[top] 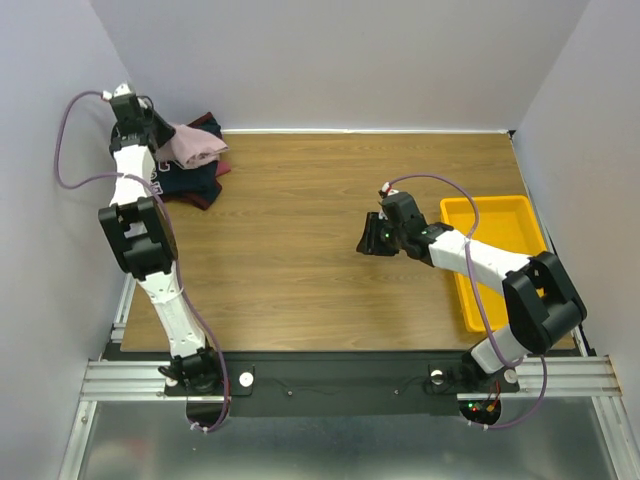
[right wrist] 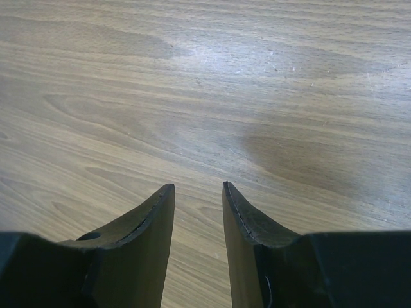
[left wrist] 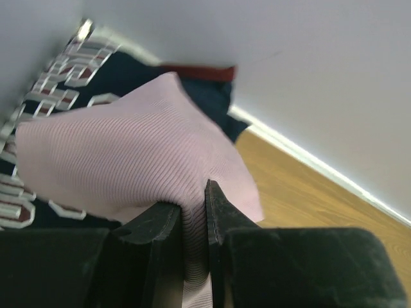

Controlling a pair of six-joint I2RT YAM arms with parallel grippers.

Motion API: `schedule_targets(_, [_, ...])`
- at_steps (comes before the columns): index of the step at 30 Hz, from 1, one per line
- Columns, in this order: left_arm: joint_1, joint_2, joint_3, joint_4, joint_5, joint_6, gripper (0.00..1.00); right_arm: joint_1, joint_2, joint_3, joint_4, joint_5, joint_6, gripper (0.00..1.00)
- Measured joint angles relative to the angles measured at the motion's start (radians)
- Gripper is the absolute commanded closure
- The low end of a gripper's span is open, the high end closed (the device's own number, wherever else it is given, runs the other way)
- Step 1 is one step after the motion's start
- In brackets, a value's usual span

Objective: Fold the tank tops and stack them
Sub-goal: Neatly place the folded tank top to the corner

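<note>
The tank tops lie piled in the far left corner. The dusty pink tank top [top: 195,145] is on top of the navy one [top: 190,182], and a maroon edge [top: 222,168] shows at the pile's right. My left gripper [top: 160,135] is shut on a fold of the pink top [left wrist: 122,154], with the cloth pinched between the fingers [left wrist: 218,212]. The navy top with white-red lettering [left wrist: 58,83] lies under it. My right gripper [top: 372,238] is open and empty over bare wood [right wrist: 199,192] at mid-table.
A yellow plastic tray [top: 500,250] sits at the right edge of the wooden table [top: 300,220]. White walls close in the back and both sides; the pile is tight against the back-left corner.
</note>
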Motion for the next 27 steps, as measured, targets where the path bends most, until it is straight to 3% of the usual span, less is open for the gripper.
schedule_targets(4, [0.018,-0.002,-0.152,0.013,-0.037,-0.052,0.87,0.0,0.011,0.0,0.0,-0.007,0.001,0.59])
schedule_targets(9, [0.005,-0.026,-0.302,0.016,-0.089,-0.098,0.66,0.0,0.014,0.0,0.0,-0.014,0.001,0.58])
schedule_targets(15, [-0.006,-0.151,-0.454,0.04,-0.177,-0.166,0.5,0.0,0.014,0.0,0.0,-0.027,0.001,0.58])
schedule_targets(21, [-0.011,-0.314,-0.579,0.064,-0.266,-0.227,0.39,0.0,0.011,0.0,0.0,-0.031,0.001,0.55])
schedule_targets(27, [-0.042,-0.407,-0.65,0.067,-0.355,-0.269,0.39,0.0,0.005,0.0,0.0,-0.034,0.001,0.52])
